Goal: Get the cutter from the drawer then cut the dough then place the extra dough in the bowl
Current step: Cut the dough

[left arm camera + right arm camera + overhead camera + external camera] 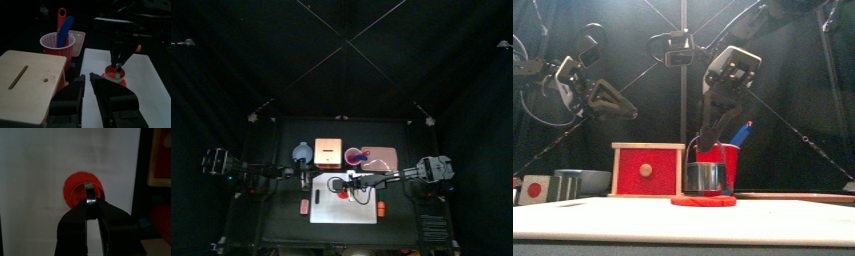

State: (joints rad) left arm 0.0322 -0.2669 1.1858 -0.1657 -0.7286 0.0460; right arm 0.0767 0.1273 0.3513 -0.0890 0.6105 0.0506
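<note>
Black on every side — working at a small black table (pixel 278 225) inside dark curtains, on a white cutting board (pixel 345 212) lying toward the table's front. Clamping the right gripper (pixel 92 202) on the wire handle of the round metal cutter (pixel 706 178), jaws pinched tight on it, and standing the cutter on the flat red dough (pixel 704 201) near the board's middle. Hanging the left gripper (pixel 87 76) raised up beside the pale wooden box (pixel 648 170), jaws a narrow gap apart, gripping nothing. Having bare board free to the front and right of the dough; being hemmed at the back by the box with its red drawer front, by the red cup (pixel 727 160) beside the pink tray (pixel 79 39) just behind the cutter, and by the blue-grey bowl (pixel 580 182) left of the box, well apart from the dough. Hiding a good deal — covering the cutter's rim with the jaws in the right wrist view, and not showing whether the cutter is reaching through the dough.
</note>
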